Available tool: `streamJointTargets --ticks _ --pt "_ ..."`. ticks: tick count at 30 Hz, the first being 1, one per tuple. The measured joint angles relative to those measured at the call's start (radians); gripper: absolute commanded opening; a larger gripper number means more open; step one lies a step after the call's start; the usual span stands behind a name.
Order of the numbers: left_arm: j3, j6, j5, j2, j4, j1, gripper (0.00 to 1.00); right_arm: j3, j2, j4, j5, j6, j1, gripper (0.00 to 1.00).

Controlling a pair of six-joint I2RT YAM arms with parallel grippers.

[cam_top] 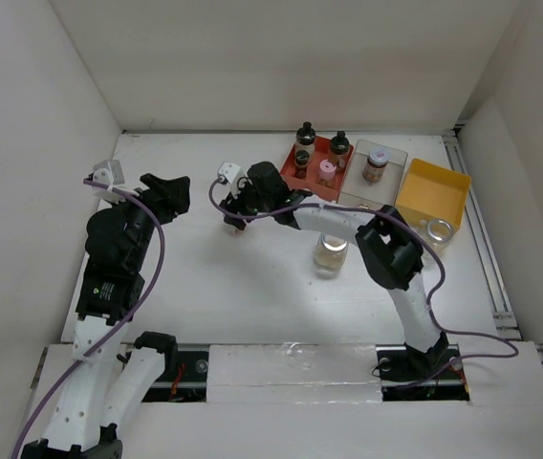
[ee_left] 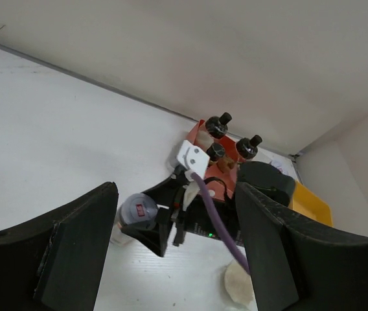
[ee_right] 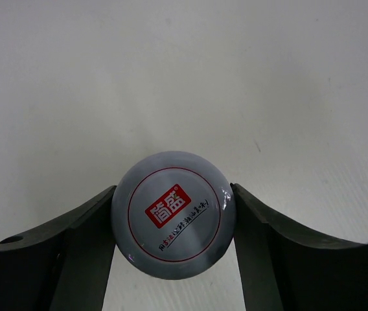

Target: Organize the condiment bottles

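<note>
Right gripper (ee_right: 172, 191): partly closed; my two fingers bear on opposite sides of the lid of the lilac jar (ee_right: 173, 215); the grip is on that jar and nothing else.
Lilac jar: upright; seen from directly above in the right wrist view; pale lid with a red label and a thin red ring; positioned left of centre over the table (cam_top: 214, 287), well apart from the trays; whether its base touches the table I cannot tell.
Left gripper (ee_left: 174, 191): wide open; nothing between my fingers; poised over the left part of the table; near the right gripper, not touching it; pointed toward the lilac jar.
Black-cap bottles (cam_top: 305, 134): three; upright in the red tray (cam_top: 292, 175).
Pink-cap bottle (cam_top: 326, 170): upright in the red tray, toward its near right corner; just beside the black-cap bottles.
Other lilac jar (cam_top: 377, 163): upright in the clear tray (cam_top: 398, 156); brown contents visible under the lid.
Wide jar (cam_top: 330, 253): upright on the table; on the near side of the trays; outside all of them.
Tray row: red tray, clear tray, yellow tray (cam_top: 434, 186), left to right, at the far right of the table; each just beside the next.
Ring-lid jar (cam_top: 439, 229): on the table, just outside the near edge of the yellow tray.
</note>
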Motion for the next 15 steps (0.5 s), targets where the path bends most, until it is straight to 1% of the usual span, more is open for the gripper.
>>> streamJointTargets --ticks 4,8,10,12,15 --pt "0.0 0.0 0.004 0.0 0.0 0.0 0.69 -0.107 -0.158 -0.049 -0.012 0.008 -0.029 0.6" --pt "0.0 0.0 0.012 0.0 0.001 0.0 0.69 -0.193 -0.414 -0.055 0.006 0.035 -0.15 0.6" --pt "0.0 0.0 0.016 -0.001 0.0 0.0 0.69 -0.235 -0.557 -0.027 0.033 0.052 -0.263 0.59" --pt "0.0 0.0 0.021 -0.001 0.002 0.0 0.69 -0.282 -0.687 0.019 0.084 0.066 -0.403 0.59" --pt "-0.002 -0.001 0.031 -0.001 0.003 0.0 0.69 -0.35 -0.821 0.064 0.186 0.089 -0.608 0.59"
